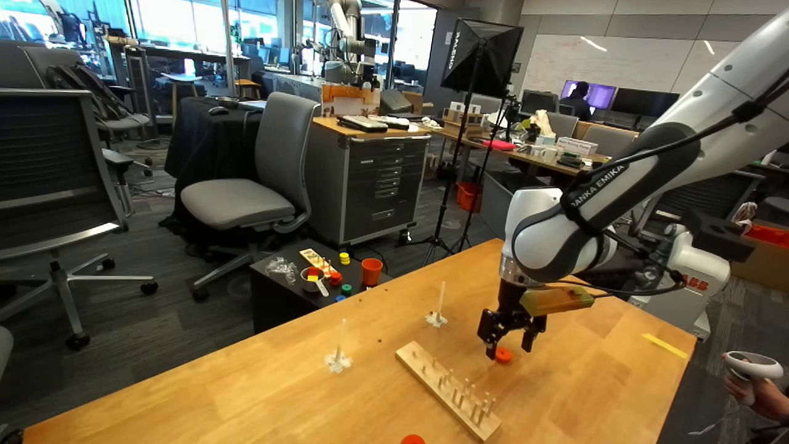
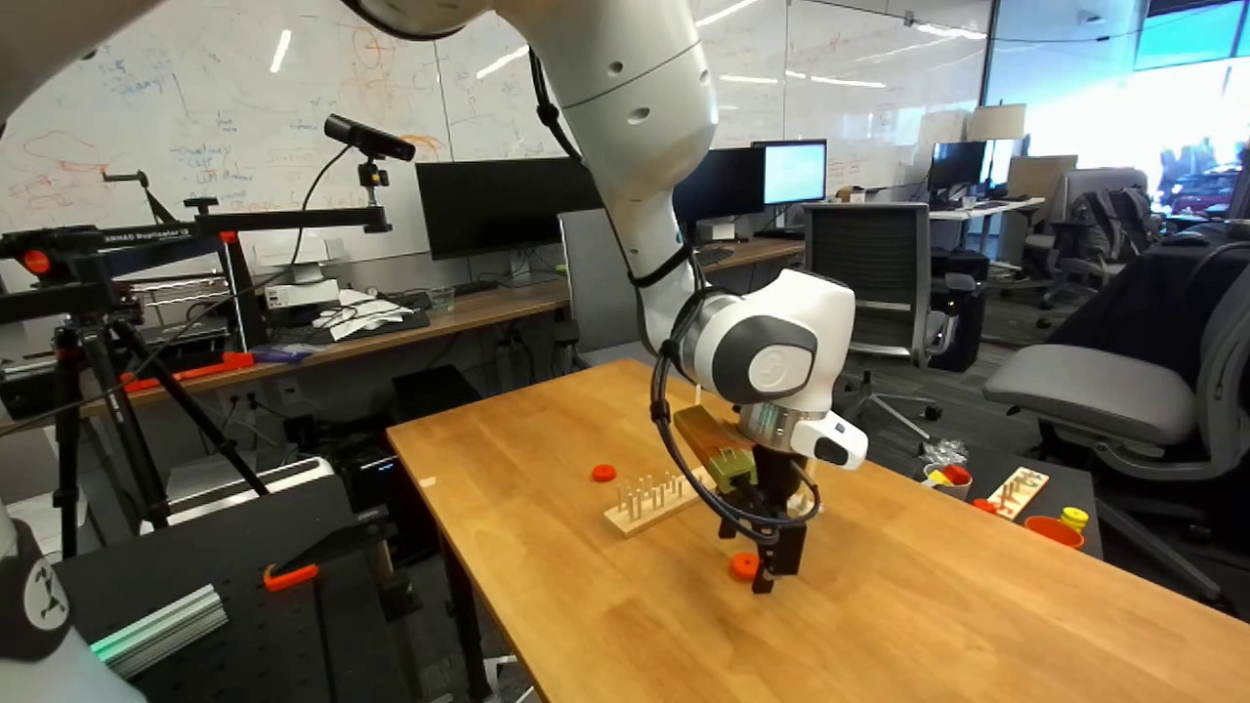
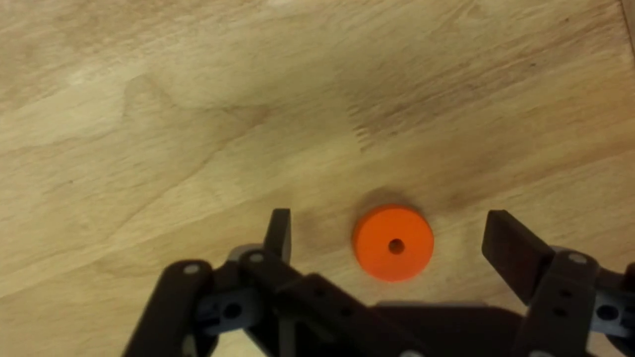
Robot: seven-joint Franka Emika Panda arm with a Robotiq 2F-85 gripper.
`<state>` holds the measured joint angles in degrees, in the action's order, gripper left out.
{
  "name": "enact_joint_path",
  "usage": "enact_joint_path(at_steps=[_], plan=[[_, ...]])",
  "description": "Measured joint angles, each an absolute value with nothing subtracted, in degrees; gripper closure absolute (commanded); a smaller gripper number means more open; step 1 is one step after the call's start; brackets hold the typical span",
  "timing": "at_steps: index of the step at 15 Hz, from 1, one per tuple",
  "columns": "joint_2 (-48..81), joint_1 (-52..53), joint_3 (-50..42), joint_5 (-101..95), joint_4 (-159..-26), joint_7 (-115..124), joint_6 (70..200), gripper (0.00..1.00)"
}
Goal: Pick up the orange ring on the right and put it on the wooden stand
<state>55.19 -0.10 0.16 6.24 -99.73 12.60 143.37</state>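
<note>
The orange ring (image 1: 503,356) lies flat on the wooden table; it also shows in an exterior view (image 2: 744,566) and in the wrist view (image 3: 393,265), with its small centre hole. My gripper (image 3: 390,218) is open, with its fingers on either side of the ring and apart from it; a gap shows on both sides. The gripper is low over the table in both exterior views (image 1: 510,350) (image 2: 748,561). The wooden stand (image 1: 434,383), a light board with upright pegs, lies beside the gripper; it also shows in an exterior view (image 2: 649,520), partly hidden by the arm's cables.
Another orange ring (image 1: 412,439) lies across the stand, also in an exterior view (image 2: 604,473). Two thin pale pins (image 1: 441,299) (image 1: 341,339) stand taped to the table. A low black table (image 1: 280,314) with toys and an orange cup (image 1: 371,272) stands beyond the edge.
</note>
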Motion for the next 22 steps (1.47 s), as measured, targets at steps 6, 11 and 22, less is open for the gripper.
enact_joint_path(at_steps=[6,11,22], plan=[[57.1,0.5,0.1,6.2,-97.7,12.6,143.4,0.26],[57.4,1.1,-0.6,6.2,-96.8,12.7,142.7,0.64],[56.3,2.8,-0.8,5.7,-96.7,12.0,140.7,0.82]])
